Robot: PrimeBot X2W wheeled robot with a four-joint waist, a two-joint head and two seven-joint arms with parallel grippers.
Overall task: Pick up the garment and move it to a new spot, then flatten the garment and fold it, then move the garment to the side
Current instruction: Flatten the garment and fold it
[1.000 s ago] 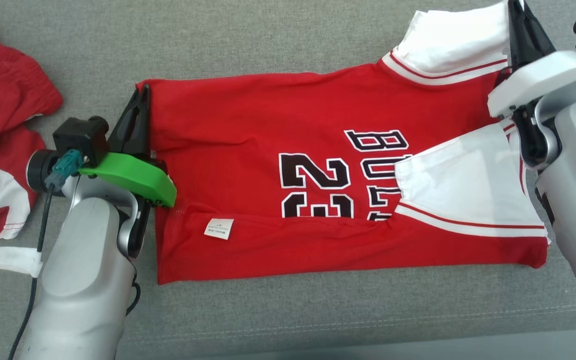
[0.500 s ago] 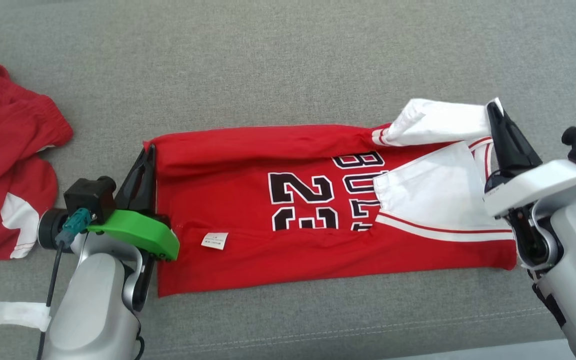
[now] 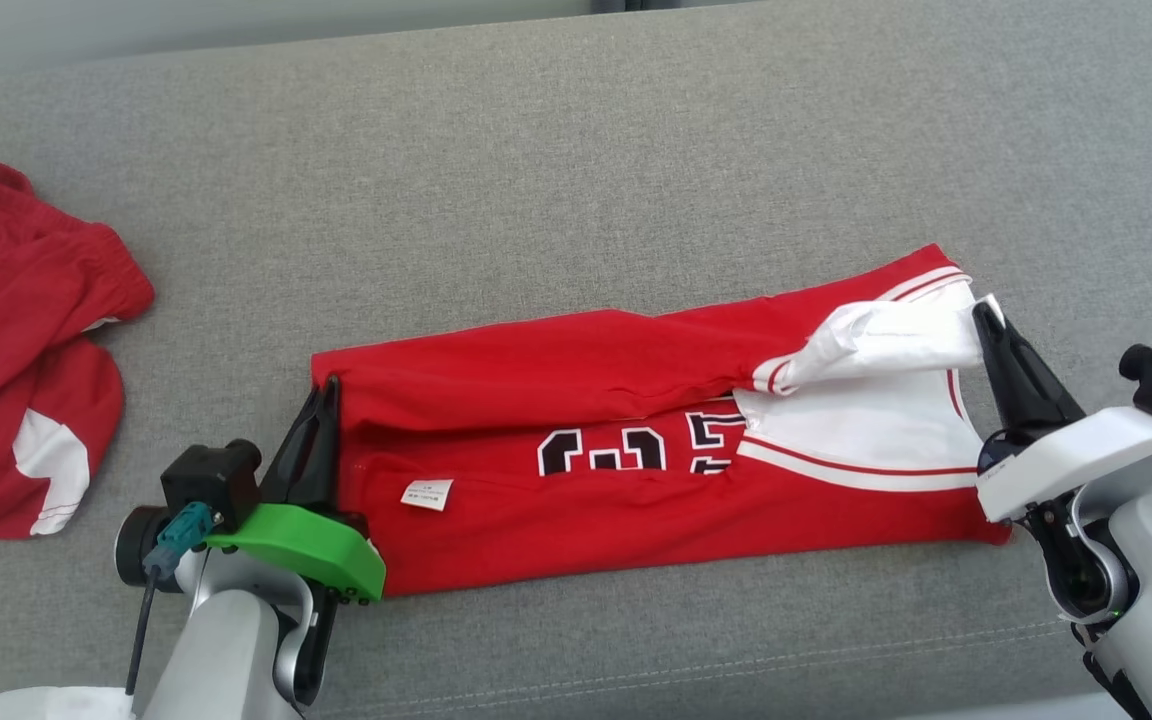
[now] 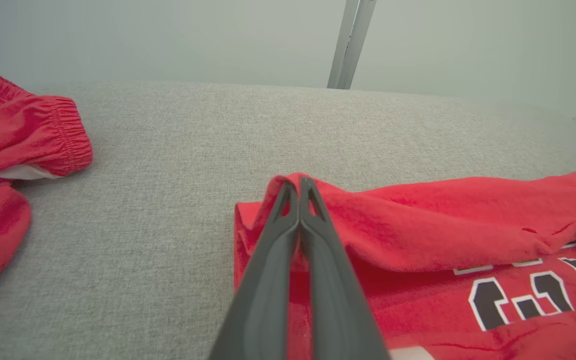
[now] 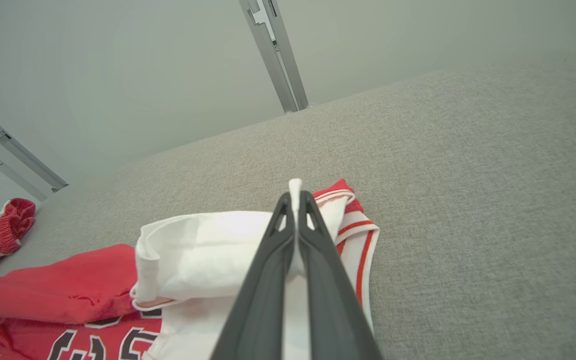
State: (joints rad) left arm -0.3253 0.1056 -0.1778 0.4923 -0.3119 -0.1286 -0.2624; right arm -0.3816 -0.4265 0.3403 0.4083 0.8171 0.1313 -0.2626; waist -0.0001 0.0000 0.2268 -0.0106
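Head view: a red jersey point(image 3: 636, 520) lies lengthwise on a grey cushion point(image 3: 576, 150), its far edge raised and rolled toward the near edge, so the fold looks half made. The left gripper point(image 3: 328, 388) has its jaws pinched together on the hem corner at the jersey's left end; the right gripper point(image 3: 982, 312) has its jaws clamped on a white flap point(image 3: 886, 335) at the right end. Red shorts point(image 3: 26, 330) lie well apart, far left. The right end sits farther back than the left, so the fold may land crooked if one arm leads the other.

Left wrist view: the fingers meet with red cloth between the tips. The raised edge stands up as a soft, puffed roll, a height the view from above flattens out; laid down like this, it could trap a wrinkle over the numbers.

Right wrist view: a thin sliver of white cloth pokes just past the closed tips, so the hold looks shallow, which the head view does not make plain; a tug could pull the flap free and drop that end.
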